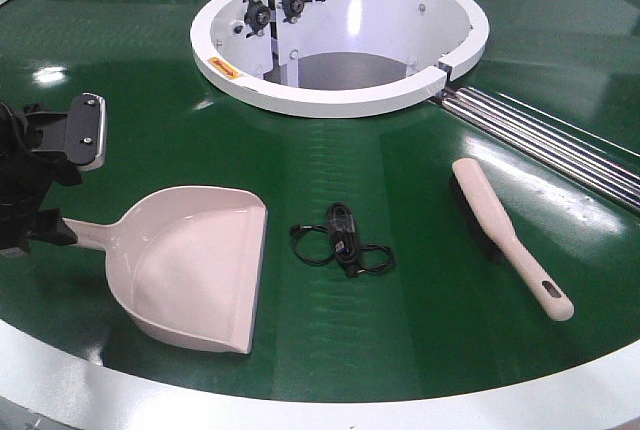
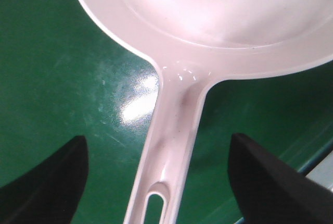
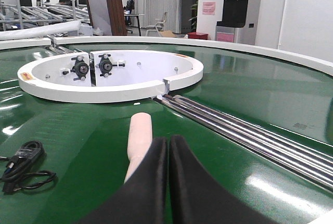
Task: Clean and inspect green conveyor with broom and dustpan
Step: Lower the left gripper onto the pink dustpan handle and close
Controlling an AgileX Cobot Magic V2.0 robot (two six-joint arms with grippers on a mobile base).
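The dustpan [image 1: 195, 265] lies flat on the green conveyor [image 1: 400, 330] at the left, handle pointing left. My left gripper [image 1: 68, 182] is open at that handle's end. In the left wrist view the slotted handle [image 2: 171, 146] runs up between the two black fingers [image 2: 52, 182], apart from both. The left gripper [image 2: 161, 182] holds nothing. The broom [image 1: 505, 235] lies on the belt at the right, handle toward the front. My right gripper [image 3: 168, 146] is shut with nothing between its fingers, in front of the broom [image 3: 139, 135]. It is outside the front view.
A black coiled cable [image 1: 343, 240] lies on the belt between dustpan and broom. The white central ring housing [image 1: 340, 35] stands behind, with metal rails [image 1: 540, 140] running off to the right. The white outer rim [image 1: 300, 410] borders the front.
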